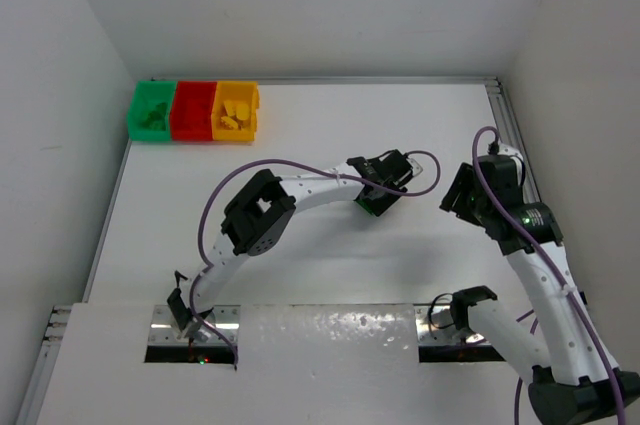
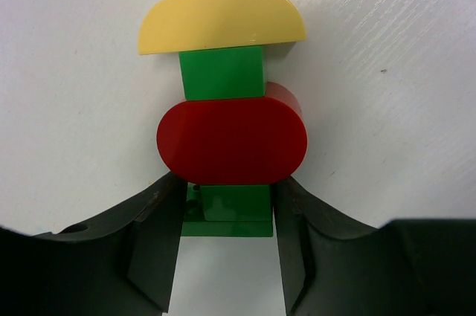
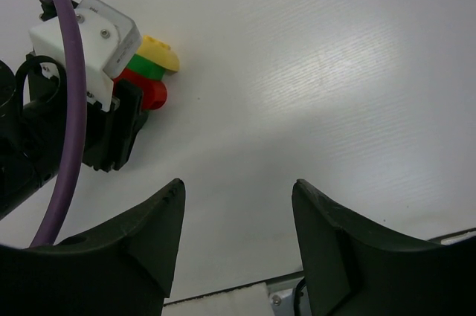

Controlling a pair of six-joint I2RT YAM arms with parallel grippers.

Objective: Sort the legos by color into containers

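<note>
Small stack of plastic lego bricks [image 2: 230, 141], yellow domed cap over green block, red rounded piece and green base, on white table [image 2: 387, 71], left gripper [image 2: 229, 208] clamped on the green base from both sides, right gripper [image 3: 238, 212] spread apart and empty, well to the stack's right, joined green, red and yellow plastic bins [image 1: 193, 111] at far-left corner

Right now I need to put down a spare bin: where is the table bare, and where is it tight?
Bare: the far strip from the bins to the right rail, and the near-left patch beside the left arm. Crowded: right of centre, where the left gripper holds a stack of bricks near the right gripper.
</note>
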